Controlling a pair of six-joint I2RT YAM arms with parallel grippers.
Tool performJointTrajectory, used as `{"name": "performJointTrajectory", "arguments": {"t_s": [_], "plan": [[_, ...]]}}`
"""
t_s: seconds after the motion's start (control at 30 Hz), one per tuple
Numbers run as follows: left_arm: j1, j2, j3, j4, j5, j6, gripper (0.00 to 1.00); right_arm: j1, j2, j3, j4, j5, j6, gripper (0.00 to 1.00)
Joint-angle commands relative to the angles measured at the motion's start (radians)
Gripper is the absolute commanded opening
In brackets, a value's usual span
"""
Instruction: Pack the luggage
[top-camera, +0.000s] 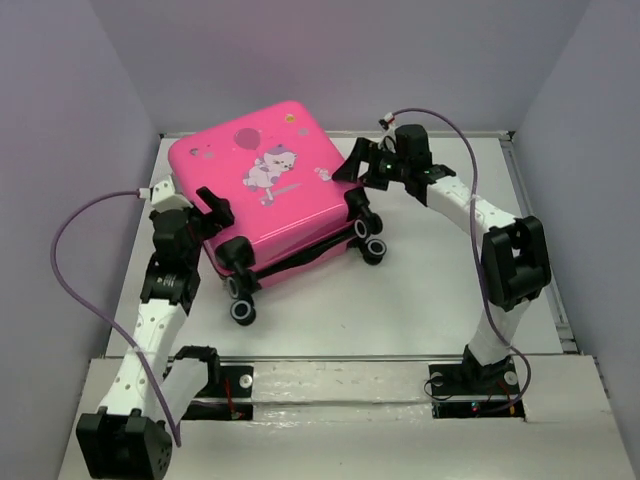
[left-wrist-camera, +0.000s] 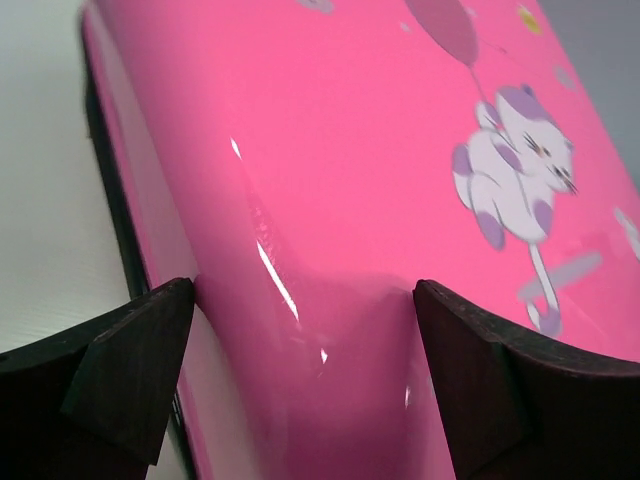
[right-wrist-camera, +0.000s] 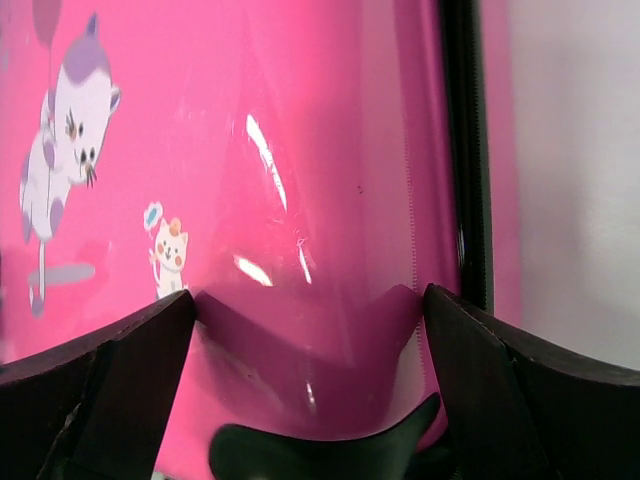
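Observation:
The hot-pink luggage (top-camera: 290, 215) lies flat at the back middle of the table, its lid with the cartoon animal print facing up and lowered onto the base, with a dark seam along the front edge. My left gripper (top-camera: 213, 207) is open at the lid's left edge, both fingers resting against the pink shell (left-wrist-camera: 350, 180). In the left wrist view the left gripper (left-wrist-camera: 303, 290) holds nothing. My right gripper (top-camera: 352, 165) is open at the lid's right edge. In the right wrist view the right gripper (right-wrist-camera: 309, 295) spans the shell (right-wrist-camera: 300, 150) and holds nothing.
Black wheels stick out at the luggage's front left corner (top-camera: 243, 311) and front right corner (top-camera: 375, 248). A black part (right-wrist-camera: 330, 455) shows just below the right gripper's fingers. The white table (top-camera: 400, 300) is walled by grey panels on three sides.

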Motion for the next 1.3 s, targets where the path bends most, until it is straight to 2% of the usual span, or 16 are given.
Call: {"name": "performJointTrajectory", "arguments": {"t_s": [0.0,0.03,0.2,0.27,0.3,0.37,0.47,0.5,0.53,0.6,0.7,0.77,0.87,0.93,0.97,1.27], "plan": [[-0.302,-0.063,-0.104,-0.116,0.342,-0.295,0.99,-0.067,-0.004,0.088,-0.015,-0.056,-0.038,1.0],[-0.37,-0.076,-0.104,-0.108,0.33,-0.32,0.99,-0.102,-0.03,0.093,-0.043,-0.051,-0.059,1.0],[-0.508,-0.128,-0.005,-0.199,0.239,-0.317,0.99,-0.151,-0.174,0.064,-0.144,0.065,-0.158,1.0],[-0.521,-0.134,0.078,-0.264,0.14,-0.268,0.99,-0.151,-0.229,0.039,-0.176,0.168,-0.204,1.0],[-0.521,-0.129,0.175,-0.325,0.036,-0.205,0.99,-0.151,-0.286,0.004,-0.179,0.203,-0.21,1.0],[-0.521,-0.099,0.267,-0.361,-0.084,-0.156,0.99,-0.151,-0.34,-0.043,-0.178,0.229,-0.204,0.99],[-0.521,-0.006,0.407,-0.314,-0.182,-0.088,0.99,-0.151,-0.455,-0.167,-0.152,0.291,-0.175,0.71],[-0.52,0.03,0.469,-0.283,-0.192,-0.07,0.99,-0.151,-0.511,-0.203,-0.144,0.314,-0.161,0.54],[-0.52,0.106,0.497,-0.263,-0.178,-0.059,0.99,-0.151,-0.539,-0.265,-0.141,0.329,-0.153,0.25],[-0.508,0.194,0.603,-0.234,-0.183,-0.03,0.99,-0.151,-0.62,-0.325,-0.136,0.343,-0.143,0.07],[-0.45,0.367,0.735,-0.212,-0.125,-0.016,0.96,-0.151,-0.688,-0.454,-0.123,0.296,-0.116,0.07],[-0.36,0.479,0.79,-0.202,-0.06,-0.028,0.84,-0.141,-0.741,-0.528,-0.106,0.288,-0.09,0.07],[-0.266,0.579,0.876,-0.168,-0.011,-0.03,0.34,-0.141,-0.772,-0.66,-0.107,0.312,-0.083,0.07],[-0.23,0.617,0.907,-0.165,-0.046,-0.018,0.1,-0.131,-0.777,-0.691,-0.104,0.314,-0.066,0.07],[-0.191,0.674,0.935,-0.177,-0.045,-0.013,0.06,-0.131,-0.774,-0.704,-0.092,0.312,-0.058,0.07],[-0.012,1.062,1.307,-0.364,0.021,0.051,0.06,-0.122,-0.653,-0.745,0.003,0.315,-0.029,0.07]]}}
